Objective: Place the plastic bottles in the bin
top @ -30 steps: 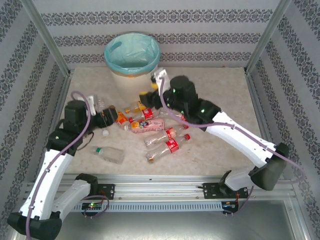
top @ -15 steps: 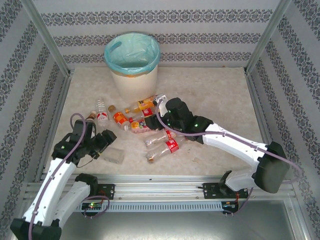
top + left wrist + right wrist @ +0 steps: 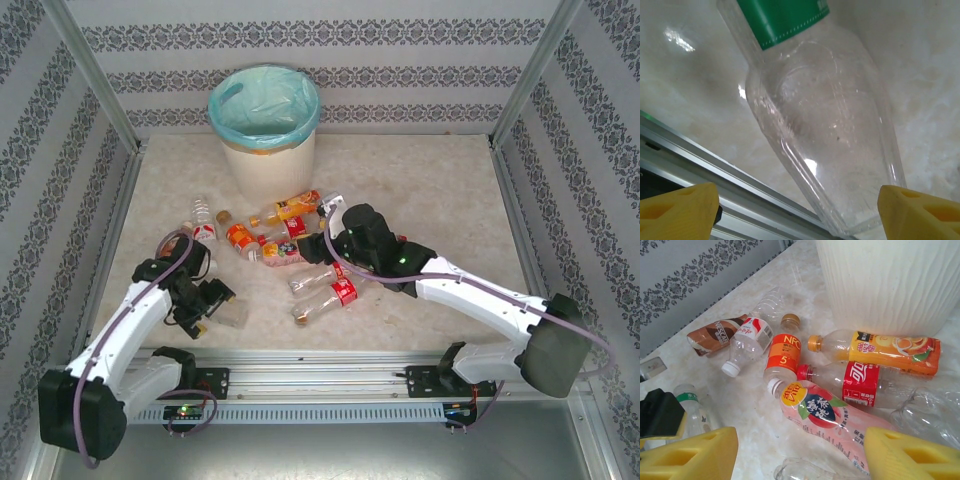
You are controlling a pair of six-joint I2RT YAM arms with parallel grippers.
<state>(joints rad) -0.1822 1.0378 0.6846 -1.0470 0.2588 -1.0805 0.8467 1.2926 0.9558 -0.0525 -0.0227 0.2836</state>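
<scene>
Bottle [image 3: 825,125] now seemingly between left gripper [image 3: 800,212]

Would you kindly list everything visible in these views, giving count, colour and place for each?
bin: one, cream-white with a pale teal liner, far centre of the table.
plastic bottles: about eight, mostly clear, with red, orange, pink and brown labels, lying in a heap in front of the bin.
green-labelled bottle: one, clear, lying by the front rail.
gold cap: one, on an orange-labelled bottle in the heap.
table: one, beige marbled.
rail: one, aluminium, near edge.
walls: grey patterned stripes, around the table.
left end effector: yellow fingertips, open, astride the green-labelled bottle.
right end effector: yellow fingertips, open, above the heap.
</scene>
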